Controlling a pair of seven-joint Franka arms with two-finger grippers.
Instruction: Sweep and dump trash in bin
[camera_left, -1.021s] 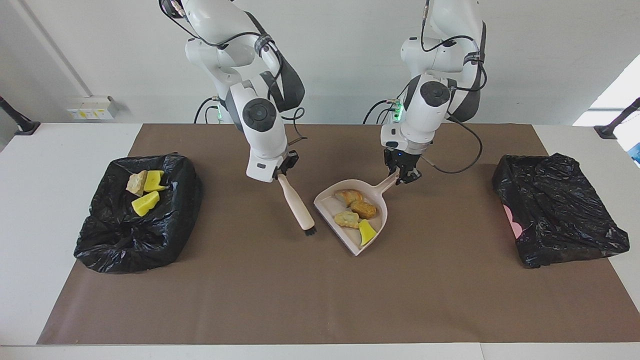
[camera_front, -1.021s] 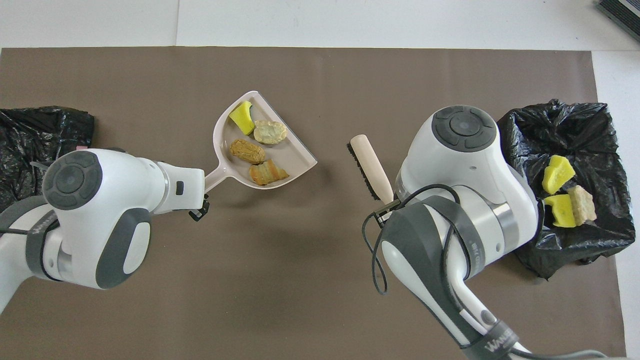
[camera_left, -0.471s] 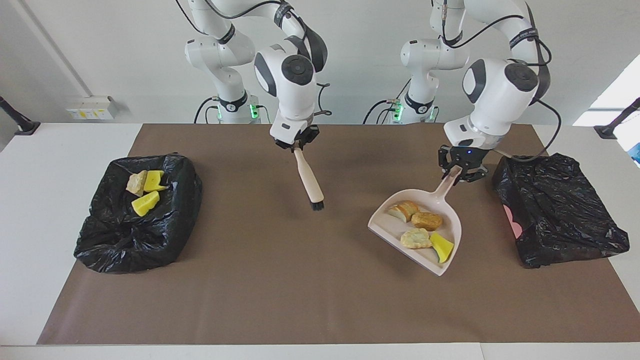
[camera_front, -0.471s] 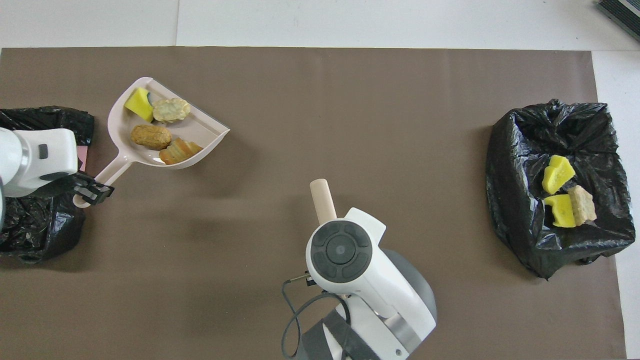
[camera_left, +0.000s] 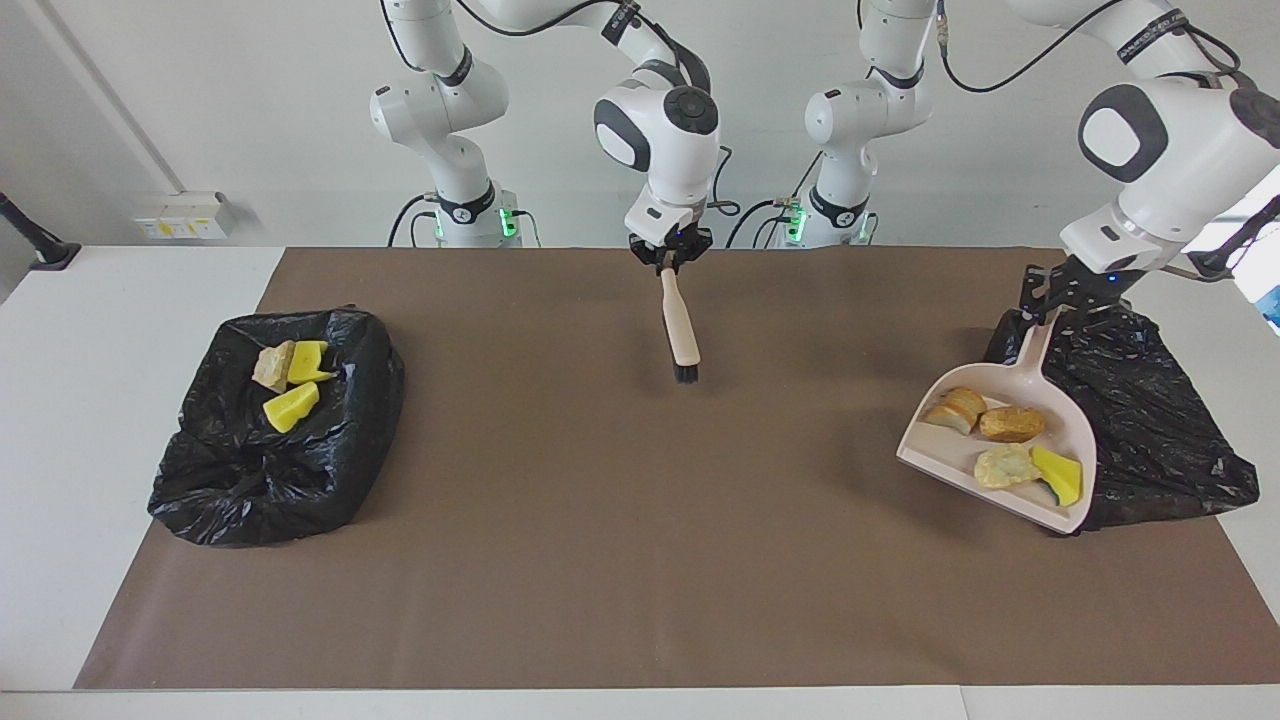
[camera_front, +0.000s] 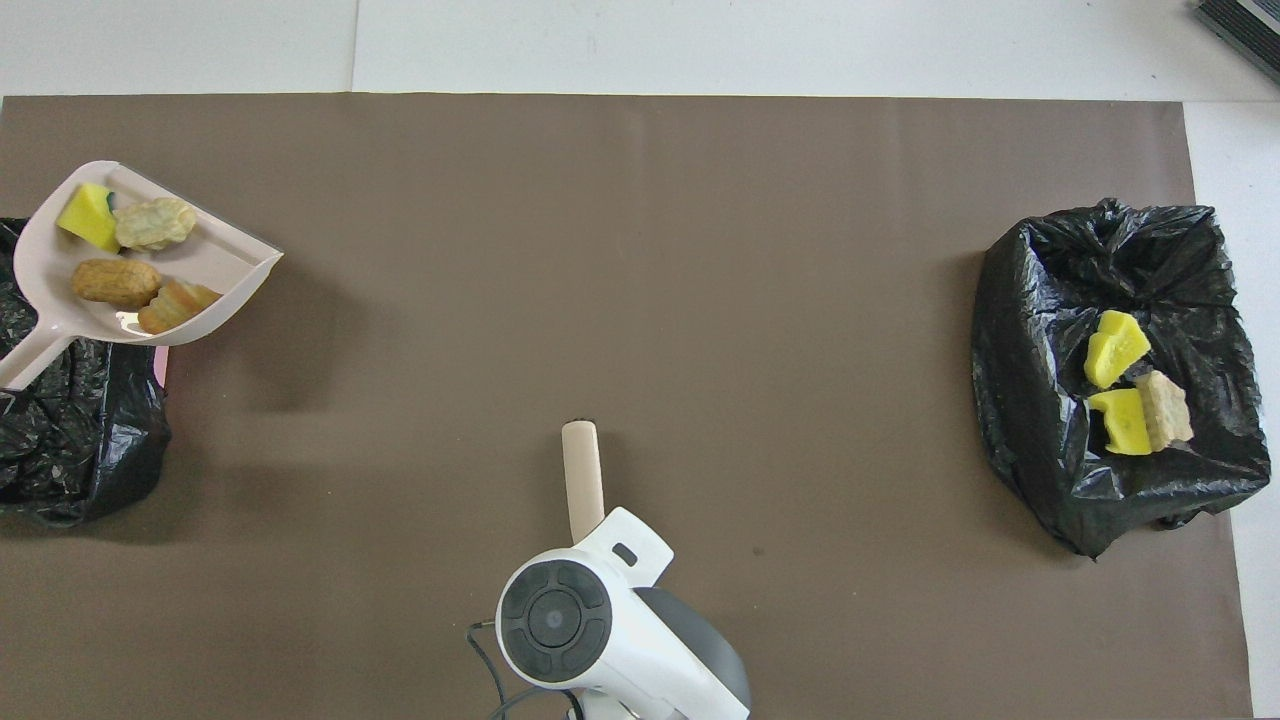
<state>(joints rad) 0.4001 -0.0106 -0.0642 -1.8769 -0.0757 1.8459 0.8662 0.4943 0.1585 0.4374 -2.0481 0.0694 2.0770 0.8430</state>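
Observation:
My left gripper (camera_left: 1062, 298) is shut on the handle of the beige dustpan (camera_left: 1055, 425), which hangs tilted over the edge of the black-bagged bin (camera_left: 1150, 420) at the left arm's end. In the pan lie several pieces of trash (camera_left: 1010, 424): tan bread-like lumps and a yellow wedge (camera_left: 1060, 475). From above, the dustpan (camera_front: 215, 262) overlaps that bin (camera_front: 70, 440); the left gripper is out of that view. My right gripper (camera_left: 668, 262) is shut on a beige brush (camera_left: 682, 335), bristles down above the mat's middle. The brush handle (camera_front: 580, 475) pokes out from under the right wrist.
A second black-bagged bin (camera_left: 250, 480) stands at the right arm's end and holds two yellow wedges and a tan lump (camera_left: 292, 405); it also shows from above (camera_front: 1100, 280). A brown mat (camera_left: 600, 550) covers the table between the bins.
The left arm has carried the loaded dustpan from mid-mat to the bin at its own end. The right arm has drawn the brush back toward the robots.

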